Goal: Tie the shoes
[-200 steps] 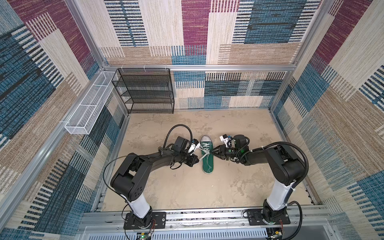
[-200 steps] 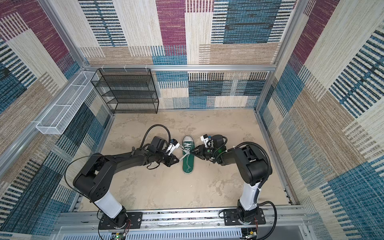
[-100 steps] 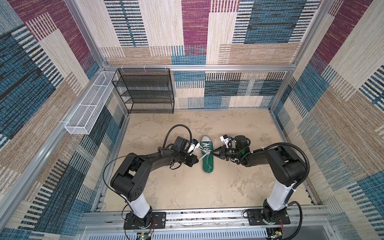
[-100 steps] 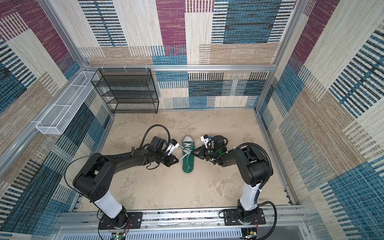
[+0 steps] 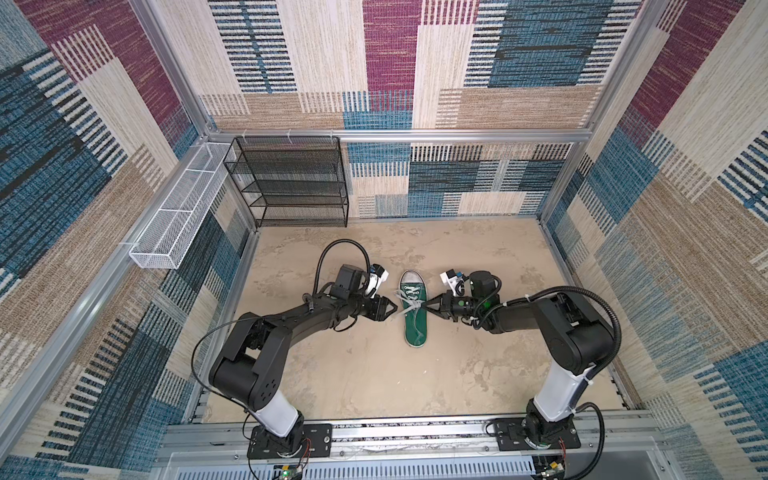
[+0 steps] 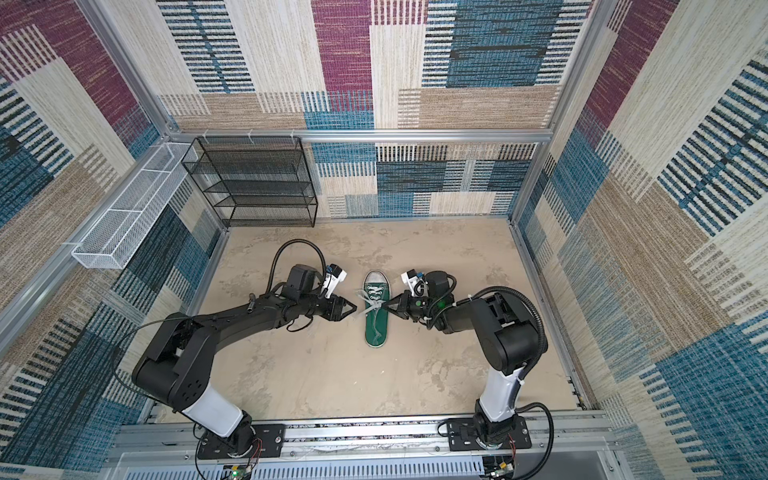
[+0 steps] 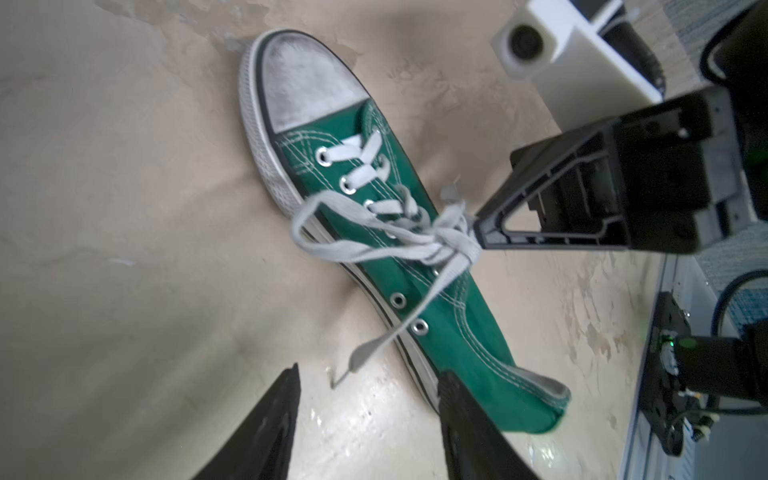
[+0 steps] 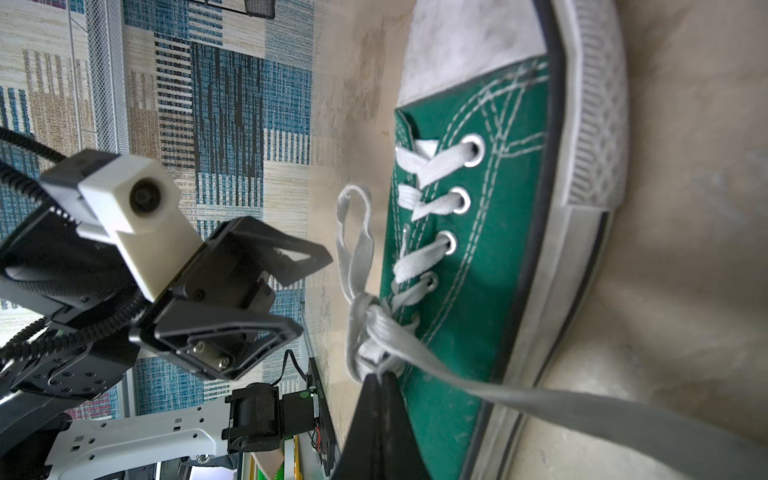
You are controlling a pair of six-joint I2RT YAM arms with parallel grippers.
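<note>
A single green canvas shoe (image 5: 415,328) (image 6: 376,328) lies on the sandy floor, white toe cap toward the back wall. Its whitish laces (image 7: 386,237) are gathered into a loose knot over the tongue, with a loop (image 8: 353,232) off to one side. My right gripper (image 5: 428,307) (image 8: 380,376) is shut on the lace right at that knot. Just left of the shoe, my left gripper (image 5: 392,308) (image 7: 371,372) stands open and holds nothing. A free lace end (image 7: 365,351) dangles just in front of its fingertips (image 7: 291,382).
A black mesh shelf rack (image 5: 291,183) stands at the back left. A white wire basket (image 5: 178,216) hangs on the left wall. Patterned walls enclose the floor, and a metal rail (image 5: 415,432) with both arm bases runs along the front.
My left gripper has opened and let go of the lace. My right gripper has shut on the lace at the knot. The shoe has stayed put.
</note>
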